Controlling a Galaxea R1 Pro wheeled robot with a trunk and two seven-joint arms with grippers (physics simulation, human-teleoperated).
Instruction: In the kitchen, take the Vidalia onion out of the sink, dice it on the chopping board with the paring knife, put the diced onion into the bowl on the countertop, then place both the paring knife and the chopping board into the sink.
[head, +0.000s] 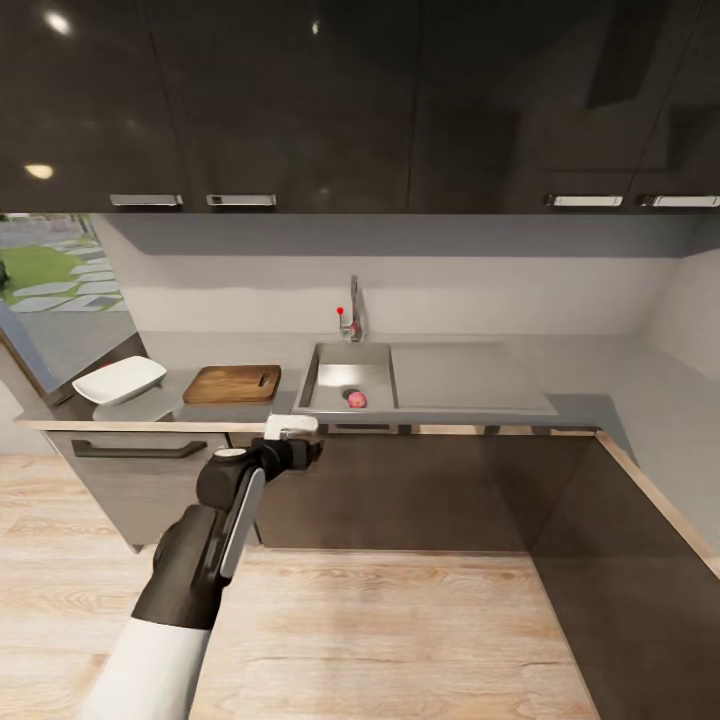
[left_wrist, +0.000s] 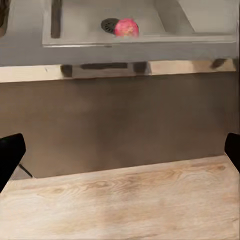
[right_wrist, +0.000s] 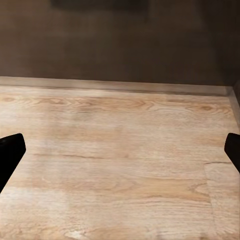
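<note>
Grey countertop (head: 600, 385), onion (head: 356, 399) in sink (head: 330, 362), bowl (head: 120, 380) w/ nothing inside

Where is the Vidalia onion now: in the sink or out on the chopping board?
In the sink. The onion lies on the basin floor beside the drain; the chopping board on the countertop is bare.

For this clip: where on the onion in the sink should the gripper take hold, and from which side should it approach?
Probably from straight above. The onion lies low in the sink basin beside the drain, so the basin walls likely block a sideways reach. It looks roundish with no handle, so close the fingers across its widest middle. The left gripper, open, hangs in front of the countertop edge and would need to rise first.
</note>
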